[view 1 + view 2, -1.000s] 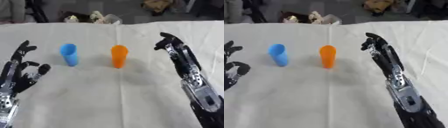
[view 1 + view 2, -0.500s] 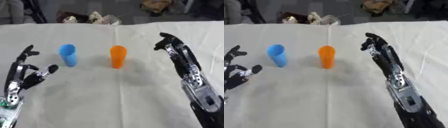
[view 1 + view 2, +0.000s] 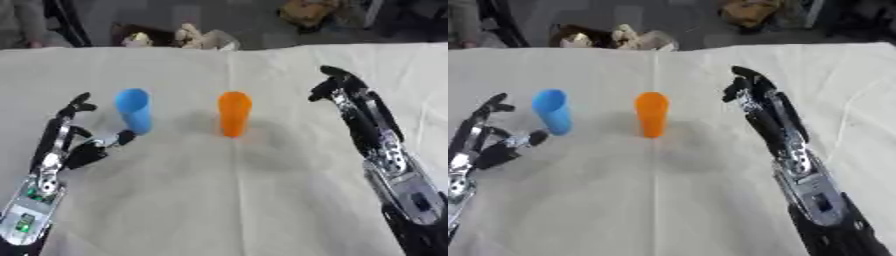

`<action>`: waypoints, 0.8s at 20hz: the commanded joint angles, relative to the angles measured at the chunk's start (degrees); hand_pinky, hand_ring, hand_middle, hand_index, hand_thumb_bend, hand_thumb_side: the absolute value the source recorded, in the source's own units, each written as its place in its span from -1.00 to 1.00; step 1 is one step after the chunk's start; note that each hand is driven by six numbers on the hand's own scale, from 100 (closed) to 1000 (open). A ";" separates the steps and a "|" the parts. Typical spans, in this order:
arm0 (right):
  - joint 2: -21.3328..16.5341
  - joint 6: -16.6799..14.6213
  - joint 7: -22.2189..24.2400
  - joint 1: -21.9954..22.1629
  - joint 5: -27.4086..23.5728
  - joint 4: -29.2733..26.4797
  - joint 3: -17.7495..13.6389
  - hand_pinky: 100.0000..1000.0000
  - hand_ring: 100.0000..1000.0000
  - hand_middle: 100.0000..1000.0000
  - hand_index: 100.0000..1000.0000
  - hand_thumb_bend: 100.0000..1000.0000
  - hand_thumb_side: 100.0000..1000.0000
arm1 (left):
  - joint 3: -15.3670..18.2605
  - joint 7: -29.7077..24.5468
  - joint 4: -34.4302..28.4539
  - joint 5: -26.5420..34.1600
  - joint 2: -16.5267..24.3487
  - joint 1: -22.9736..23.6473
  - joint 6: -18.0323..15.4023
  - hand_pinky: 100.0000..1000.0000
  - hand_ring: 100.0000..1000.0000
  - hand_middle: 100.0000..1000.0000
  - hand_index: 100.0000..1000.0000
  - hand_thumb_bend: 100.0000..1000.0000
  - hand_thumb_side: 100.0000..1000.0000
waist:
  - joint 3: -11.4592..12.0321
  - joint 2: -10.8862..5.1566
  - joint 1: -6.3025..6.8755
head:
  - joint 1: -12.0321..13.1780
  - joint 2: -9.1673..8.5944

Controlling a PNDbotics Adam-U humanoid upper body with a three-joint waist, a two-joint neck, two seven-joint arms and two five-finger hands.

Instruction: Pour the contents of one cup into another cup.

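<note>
Presently, the left hand (image 3: 74, 145), fingers apart, is being positioned just beside the upright blue cup (image 3: 134, 110) for grasping, while the open-fingered right hand (image 3: 346, 95) is hovering still, well to the right of the orange cup.

Surroundings of the work surface

The counter (image 3: 219, 200) is covered by a cream cloth (image 3: 623, 210) with a crease running from the far edge toward the near edge. Past the far edge, on a dark floor (image 3: 262, 30), lies a heap of pale and tan objects (image 3: 175, 37), too blurred to identify. A brownish bundle (image 3: 306, 11) lies farther back. A dark slanted pole (image 3: 66, 22) stands at the upper left.
</note>
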 commanded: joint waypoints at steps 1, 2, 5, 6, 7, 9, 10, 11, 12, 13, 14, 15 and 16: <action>-0.34 -0.07 0.28 -0.54 -0.11 -0.77 -0.05 0.64 0.16 0.06 0.71 -1.00 0.39 | -0.47 -0.33 0.72 -1.20 1.67 -2.01 -0.56 0.12 1.00 0.50 0.95 0.97 0.18 | -0.08 -1.29 0.09 | 0.25 -0.14; -0.32 -0.07 0.30 -0.54 -0.12 -0.77 -0.03 0.64 0.16 0.06 0.71 -1.00 0.39 | -0.65 -0.42 1.07 -1.58 1.73 -2.56 -0.70 0.13 1.00 0.50 0.94 0.97 0.19 | -0.15 -1.30 0.12 | 0.30 -0.13; -0.30 -0.07 0.36 -0.56 -0.14 -0.75 0.01 0.64 0.16 0.07 0.71 -1.00 0.39 | -1.14 -0.78 1.98 -2.76 1.81 -3.89 -1.08 0.16 1.00 0.50 0.93 0.96 0.20 | -0.34 -1.33 0.23 | 0.37 -0.10; -0.28 -0.07 0.37 -0.57 -0.15 -0.74 0.02 0.64 0.16 0.07 0.71 -1.00 0.39 | -1.33 -0.96 2.28 -3.26 1.84 -4.30 -1.17 0.18 1.00 0.50 0.92 0.96 0.20 | -0.43 -1.35 0.28 | 0.39 -0.09; -0.28 -0.07 0.38 -0.58 -0.15 -0.74 0.03 0.64 0.16 0.07 0.71 -1.00 0.39 | -1.51 -1.16 2.60 -3.78 1.85 -4.67 -1.24 0.18 1.00 0.50 0.92 0.96 0.21 | -0.53 -1.36 0.33 | 0.41 -0.09; -0.26 -0.08 0.42 -0.61 -0.16 -0.73 0.06 0.64 0.16 0.07 0.71 -1.00 0.39 | -1.86 -1.58 3.35 -4.94 1.88 -5.34 -1.28 0.20 1.00 0.50 0.91 0.94 0.22 | -0.76 -1.39 0.43 | 0.38 -0.08; -0.26 -0.08 0.45 -0.63 -0.17 -0.73 0.07 0.64 0.16 0.07 0.71 -1.00 0.39 | -2.06 -1.84 3.76 -5.58 1.90 -5.64 -1.25 0.21 1.00 0.50 0.91 0.93 0.22 | -0.89 -1.40 0.48 | 0.38 -0.09; -0.25 -0.08 0.47 -0.65 -0.17 -0.73 0.08 0.64 0.16 0.07 0.71 -1.00 0.39 | -2.20 -2.09 4.13 -6.17 1.88 -5.90 -1.21 0.21 1.00 0.49 0.90 0.92 0.22 | -0.98 -1.41 0.50 | 0.39 -0.10; -0.24 -0.08 0.49 -0.66 -0.17 -0.73 0.09 0.64 0.16 0.07 0.71 -1.00 0.39 | -2.35 -2.32 4.48 -6.76 1.87 -6.16 -1.15 0.22 1.00 0.49 0.90 0.92 0.22 | -1.07 -1.43 0.52 | 0.41 -0.12; -0.24 -0.08 0.50 -0.67 -0.17 -0.73 0.09 0.64 0.16 0.07 0.71 -1.00 0.39 | -2.46 -2.51 4.81 -7.30 1.83 -6.37 -1.10 0.22 1.00 0.49 0.90 0.92 0.22 | -1.14 -1.45 0.54 | 0.45 -0.13; -0.24 -0.08 0.50 -0.67 -0.18 -0.72 0.08 0.64 0.16 0.07 0.71 -1.00 0.39 | -2.55 -2.65 5.13 -7.77 1.77 -6.56 -1.05 0.22 1.00 0.48 0.90 0.92 0.22 | -1.19 -1.47 0.55 | 0.45 -0.14; -0.25 -0.09 0.50 -0.67 -0.20 -0.72 0.08 0.64 0.16 0.07 0.71 -1.00 0.39 | -2.62 -2.75 5.43 -8.12 1.71 -6.70 -1.04 0.22 1.00 0.48 0.90 0.92 0.23 | -1.22 -1.48 0.55 | 0.45 -0.16; -0.24 -0.09 0.50 -0.68 -0.21 -0.72 0.08 0.64 0.16 0.07 0.71 -1.00 0.39 | -2.65 -2.79 5.74 -8.34 1.62 -6.83 -1.01 0.22 1.00 0.48 0.90 0.92 0.23 | -1.24 -1.50 0.55 | 0.46 -0.18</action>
